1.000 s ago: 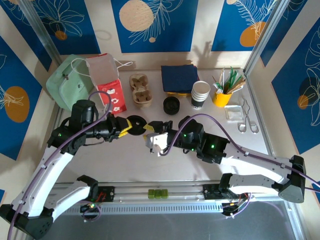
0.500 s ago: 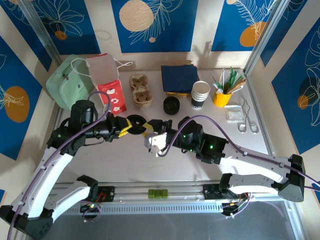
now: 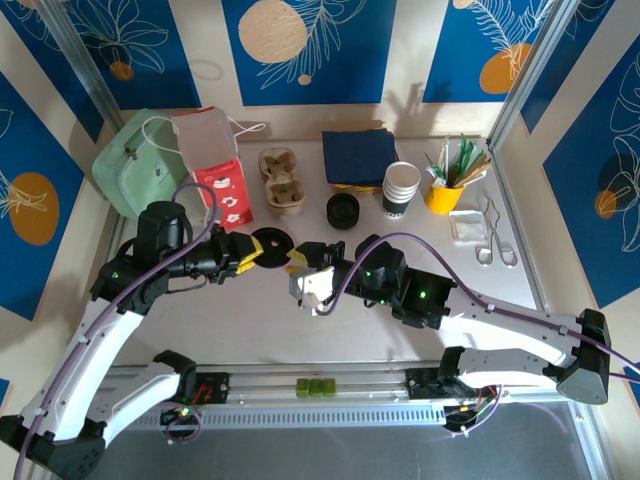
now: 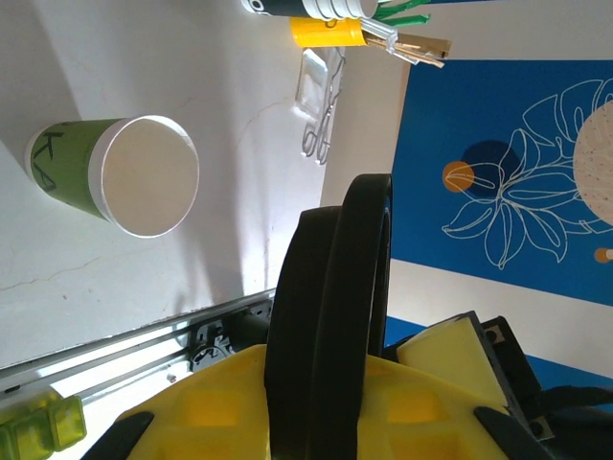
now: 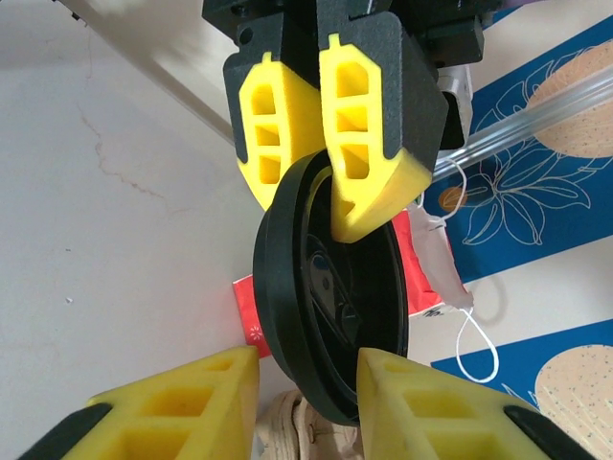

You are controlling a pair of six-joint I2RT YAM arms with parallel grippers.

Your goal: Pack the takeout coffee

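Note:
A green paper cup [image 4: 72,163] stands lidless on the white table [image 4: 230,115], its white round end [image 4: 148,175] facing the left wrist camera. From above it is hidden under my right arm [image 3: 303,260]. My left gripper [image 3: 247,256] is shut on a round black lid [image 3: 270,243], held roughly flat above the table. In the right wrist view the left gripper's yellow fingers [image 5: 364,125] pinch the black lid [image 5: 330,316] from the side. My right gripper [image 5: 306,369] is open, its jaws flanking the lid's near rim with gaps.
Along the back stand a green container [image 3: 135,165], a red and white paper bag [image 3: 215,165], a cardboard cup carrier [image 3: 283,180], navy napkins [image 3: 358,155], stacked black lids [image 3: 343,210], white cups [image 3: 401,188], a yellow utensil cup [image 3: 445,192] and tongs [image 3: 495,240].
The left arm has hardly moved with the lid still in its grip. The right gripper has barely moved.

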